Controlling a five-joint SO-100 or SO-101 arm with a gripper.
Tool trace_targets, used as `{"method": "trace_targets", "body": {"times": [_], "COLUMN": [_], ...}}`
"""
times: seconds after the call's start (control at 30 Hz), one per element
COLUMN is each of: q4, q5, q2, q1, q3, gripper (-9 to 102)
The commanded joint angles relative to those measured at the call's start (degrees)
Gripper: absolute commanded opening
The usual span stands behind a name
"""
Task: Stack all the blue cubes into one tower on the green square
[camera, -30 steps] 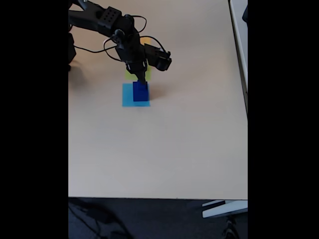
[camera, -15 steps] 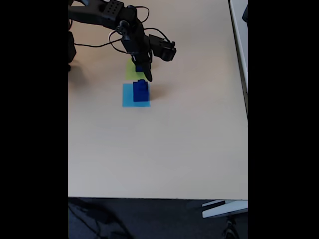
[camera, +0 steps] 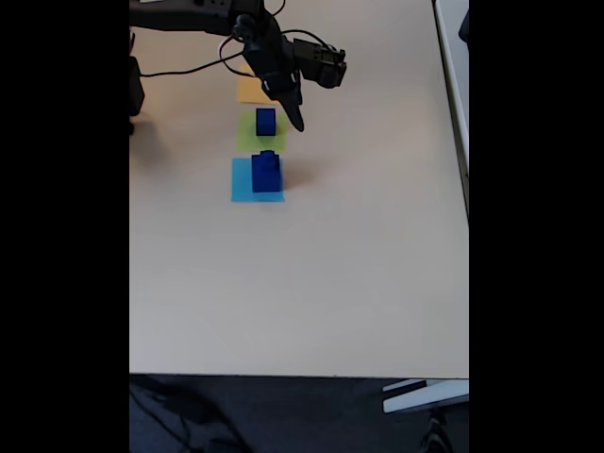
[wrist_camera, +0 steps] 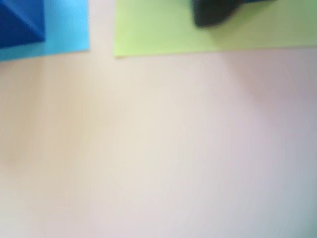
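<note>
I see one dark navy-blue cube (camera: 266, 120) on the flat lime-green paper square (camera: 247, 135), a larger navy cube with a small one on top (camera: 266, 173) on the light-blue paper square (camera: 243, 183), orange-yellow square (camera: 251, 91) beyond, black gripper (camera: 293, 121) just right of the green square's cube above the pale surface (camera: 311, 274), jaws' state I cannot tell.

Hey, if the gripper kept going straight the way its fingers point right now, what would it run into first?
Probably the green square or bare table beside it: the gripper points down, just right of the blue cube there. Depth is unclear.
</note>
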Motion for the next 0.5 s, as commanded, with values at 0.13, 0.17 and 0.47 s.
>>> {"method": "trace_targets", "body": {"times": [0.13,0.17,0.47], "q4": [-10.5,-12.2,-25.0], "q5": [5.7,6.5,11.6], "q2": [3.6,3.8,5.0], "q1": [-3.9,-4.1,-6.7], "q3": [7.2,9.1,24.1], "gripper": [28,28,30]}}
